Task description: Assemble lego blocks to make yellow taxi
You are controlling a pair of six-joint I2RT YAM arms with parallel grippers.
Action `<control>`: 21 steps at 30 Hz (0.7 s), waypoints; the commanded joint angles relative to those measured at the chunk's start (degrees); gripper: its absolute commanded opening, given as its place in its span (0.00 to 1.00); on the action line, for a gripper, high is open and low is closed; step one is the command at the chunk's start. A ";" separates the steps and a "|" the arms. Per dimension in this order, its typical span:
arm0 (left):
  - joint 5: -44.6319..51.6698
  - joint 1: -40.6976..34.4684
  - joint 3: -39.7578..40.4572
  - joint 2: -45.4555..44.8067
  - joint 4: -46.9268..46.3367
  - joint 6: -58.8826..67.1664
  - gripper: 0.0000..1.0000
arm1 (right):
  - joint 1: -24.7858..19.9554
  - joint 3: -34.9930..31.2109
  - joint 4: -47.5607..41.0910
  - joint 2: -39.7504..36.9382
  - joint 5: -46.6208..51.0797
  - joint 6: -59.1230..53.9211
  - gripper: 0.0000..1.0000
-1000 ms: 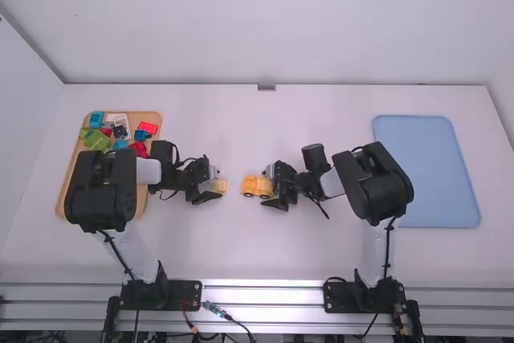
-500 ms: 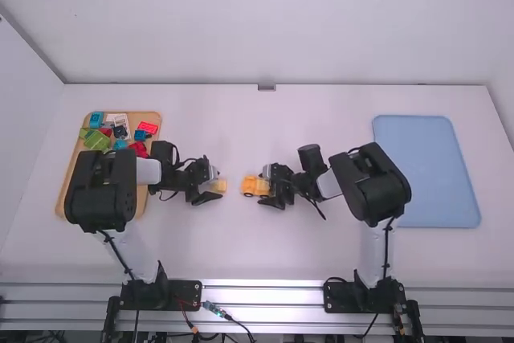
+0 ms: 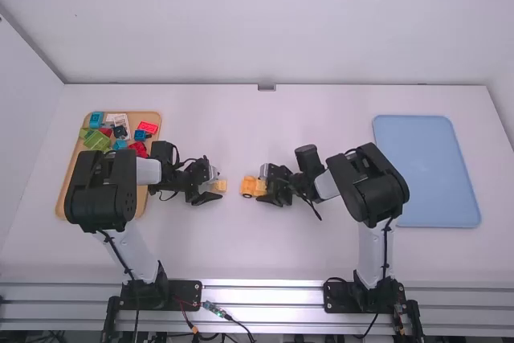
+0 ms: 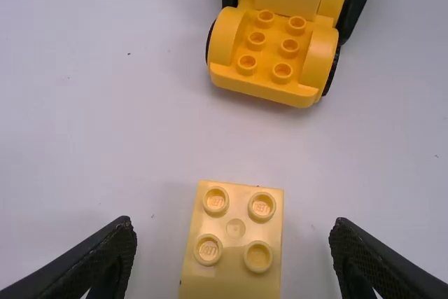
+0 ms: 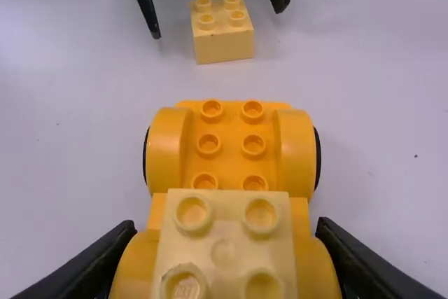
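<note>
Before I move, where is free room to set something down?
Crowded: the middle, where left gripper stands open around a block and right gripper is at the car; also the wooden tray. Free: beyond both grippers, over to the blue tray, and nearer, between the arms.

You get bright, even light in the high view, and the white table reflects it softly. Strong glare lies on the metal rail. In the left wrist view, you see a soft shadow below the yellow wheeled base and a weaker one beside the single pale yellow block. In the right wrist view, close perspective makes the upper pale yellow block look enlarged to you.
</note>
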 commanded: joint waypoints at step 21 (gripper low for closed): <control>1.13 -0.70 0.54 1.07 0.00 0.07 0.73 | -3.28 1.34 -7.30 -1.44 -5.88 -12.46 0.43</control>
